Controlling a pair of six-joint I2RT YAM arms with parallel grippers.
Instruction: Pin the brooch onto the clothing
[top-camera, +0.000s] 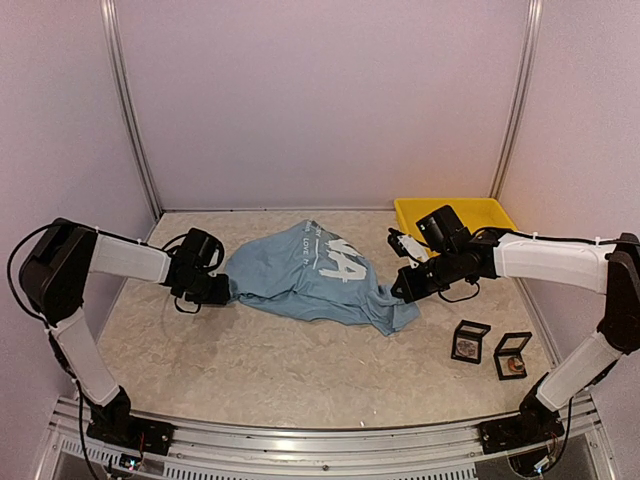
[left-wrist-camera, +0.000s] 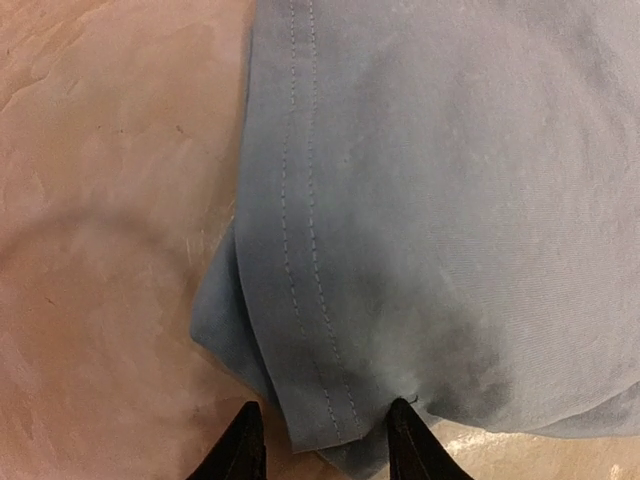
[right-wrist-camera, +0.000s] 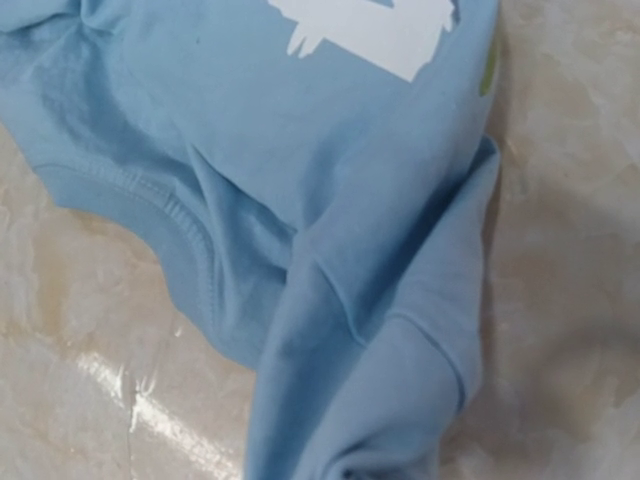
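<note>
1. Top view: the clothing lies crumpled on the desk, with part of its white lettering showing.
   - No brooch shows on it, so I judge the pinning not yet begun; this looks like the stage of laying the cloth out.
   - Fetching the brooch and fastening it are both left to do.
   - An open black case and a second case stand right of the clothing, apart from it. Each holds a small round piece, probably a brooch, though too small to tell.
   - A yellow tray stands beyond the clothing's right side.
   - The left pincer sits at the clothing's left edge, and the right pincer sits at its right side, by the sleeve end.

2. Left wrist view: the clothing's hem, with 2 rows of stitching, runs down between the 2 fingertips.
   - The tips stand apart and the cloth between them lies flat, with only a slight pucker against 1 tip.
   - I read the left pincer as released, straddling the hem and not clamping it.

3. Right wrist view: only the clothing and the desk show, and no fingers are in frame.
   - I cannot tell whether the right pincer is clenched or released.
   - A fold of cloth bunches at the bottom edge, so the clothing seems to lie right at this pincer.
</note>
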